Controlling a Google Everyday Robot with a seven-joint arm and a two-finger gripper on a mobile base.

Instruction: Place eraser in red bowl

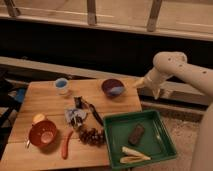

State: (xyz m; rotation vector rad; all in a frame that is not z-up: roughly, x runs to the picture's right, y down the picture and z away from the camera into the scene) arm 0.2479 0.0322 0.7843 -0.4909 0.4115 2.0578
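Note:
The eraser (135,134), a small dark block, lies flat in the green tray (114,145) at the front right of the wooden table. At the front left stands the red bowl (43,134), with nothing dark in it. My gripper (139,83) hangs off the table's back right corner, just right of the dark purple bowl (113,88). It is well behind the eraser, far from the red bowl, and holds nothing; it looks open.
A blue-and-white cup (61,86) stands at the back left. Mid-table lie a crumpled packet (76,115), a dark grape cluster (91,136) and a red stick-like item (65,145). Pale banana-like pieces (132,155) share the tray. A railing runs behind the table.

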